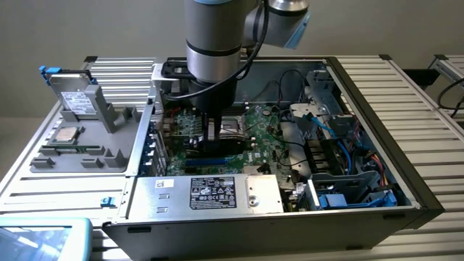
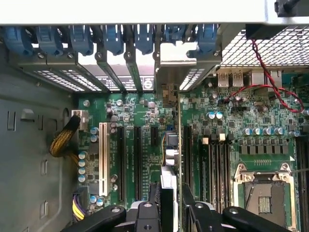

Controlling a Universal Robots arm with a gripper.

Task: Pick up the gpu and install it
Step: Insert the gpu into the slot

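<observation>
the tool (image 2: 170,205), jaws half closed on the gpu (image 2: 168,176) held edge-on between them just above the motherboard (image 2: 145,111), should by my judgement hold it upright, line its far end with the case back (image 2: 116,65) ahead, and push straight down evenly to seat it.

We can read nothing: print on the black label (image 1: 212,193) of the power supply (image 1: 163,200) and the white label (image 1: 75,101) of the hard drive (image 1: 69,81) is too small.
</observation>
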